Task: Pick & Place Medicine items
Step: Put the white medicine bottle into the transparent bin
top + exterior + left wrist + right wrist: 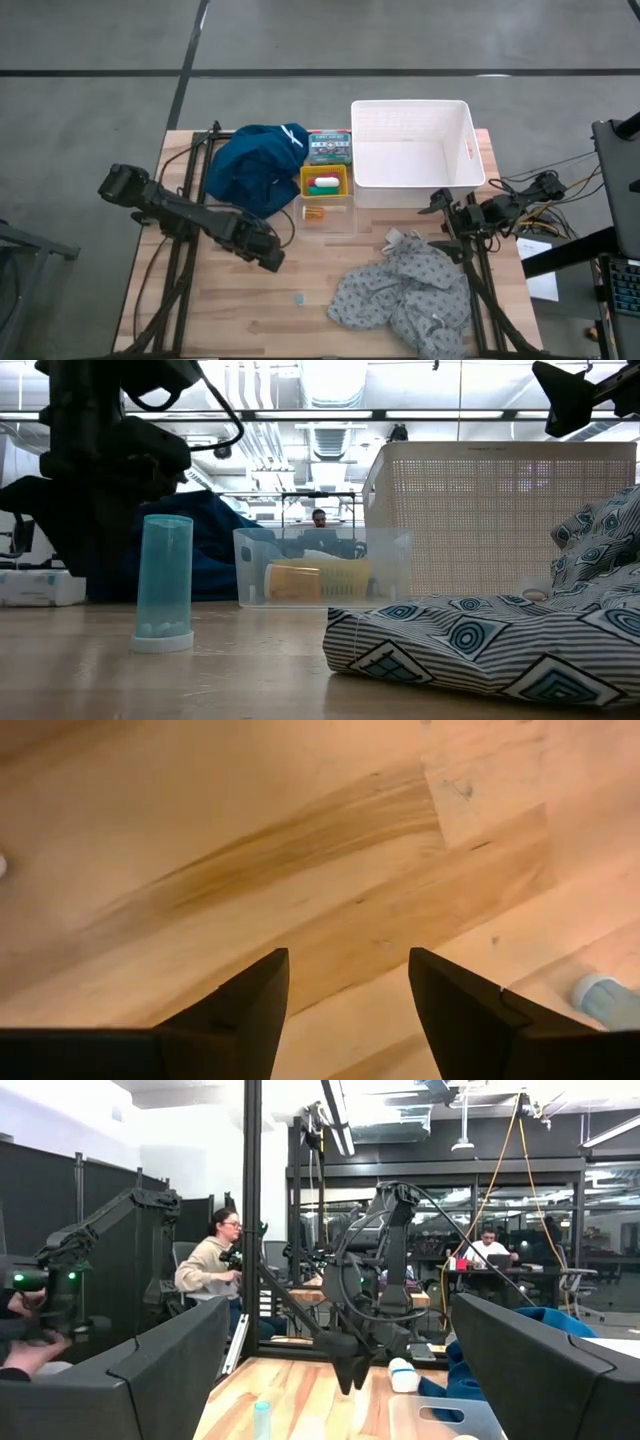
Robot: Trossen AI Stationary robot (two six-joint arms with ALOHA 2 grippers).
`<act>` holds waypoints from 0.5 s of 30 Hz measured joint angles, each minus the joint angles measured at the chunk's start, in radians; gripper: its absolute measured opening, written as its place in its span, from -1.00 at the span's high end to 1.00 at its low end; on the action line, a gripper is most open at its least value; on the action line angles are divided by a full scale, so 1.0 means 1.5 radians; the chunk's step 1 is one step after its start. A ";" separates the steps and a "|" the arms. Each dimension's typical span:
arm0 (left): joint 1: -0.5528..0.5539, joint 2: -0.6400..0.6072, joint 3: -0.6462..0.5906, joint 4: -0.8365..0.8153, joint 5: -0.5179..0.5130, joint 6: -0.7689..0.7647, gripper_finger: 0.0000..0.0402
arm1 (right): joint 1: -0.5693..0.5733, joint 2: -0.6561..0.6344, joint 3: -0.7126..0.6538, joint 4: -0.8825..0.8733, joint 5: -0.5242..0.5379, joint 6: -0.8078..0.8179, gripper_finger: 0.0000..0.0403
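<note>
The left gripper (pixel 272 262) is hovering over bare bench (pixel 250 310), its fingers (pixel 250 1010) standing apart and holding nothing. A small pale-blue tube (pixel 164 583) is standing upright nearby. The right gripper (pixel 436 200) is waiting beside the white basket (pixel 412 150), fingers spread wide.

You are working in a robotics lab: beyond the wooden table (pixel 240 310) stand glass partitions (pixel 520 1250), exposed ceiling ducts (pixel 330 435), another robot arm on its frame (pixel 100 1230), and people seated at desks (pixel 215 1265).
</note>
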 joint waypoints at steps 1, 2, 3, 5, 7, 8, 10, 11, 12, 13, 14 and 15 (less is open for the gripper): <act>0.000 0.000 0.000 0.002 -0.004 0.002 -0.05 | 0.000 0.000 0.000 0.000 0.000 0.000 -0.88; 0.000 0.000 0.000 0.000 -0.006 0.004 -0.05 | 0.000 0.000 0.000 0.000 0.000 0.000 -0.88; 0.001 0.000 0.000 -0.002 -0.008 0.010 -0.05 | 0.000 0.000 0.000 0.000 0.000 0.000 -0.88; 0.005 0.000 0.000 -0.002 -0.008 0.041 -0.05 | 0.000 0.000 0.000 0.000 0.000 0.000 -0.88; 0.010 0.000 0.004 -0.009 -0.008 0.071 -0.05 | 0.000 0.000 0.000 -0.001 0.000 0.000 -0.88; 0.012 0.000 0.008 -0.021 -0.008 0.080 -0.05 | 0.000 0.000 0.000 -0.001 0.000 0.000 -0.88; 0.014 -0.002 0.020 -0.063 -0.011 0.085 -0.05 | 0.000 0.001 0.000 -0.001 0.000 0.000 -0.88; 0.016 -0.002 0.028 -0.090 -0.013 0.084 -0.05 | 0.000 0.001 0.000 0.000 0.000 0.000 -0.88; 0.017 -0.002 0.036 -0.119 -0.015 0.075 -0.05 | 0.000 0.001 0.000 -0.001 0.000 0.000 -0.88; 0.019 -0.002 0.043 -0.153 -0.020 0.063 -0.05 | 0.000 0.001 0.000 -0.001 0.000 0.000 -0.88; 0.020 -0.002 0.050 -0.186 -0.027 0.051 -0.05 | 0.000 0.001 0.000 -0.001 0.000 0.000 -0.88; 0.021 -0.002 0.058 -0.213 -0.035 0.040 -0.05 | 0.000 0.001 0.000 -0.002 0.000 0.000 -0.88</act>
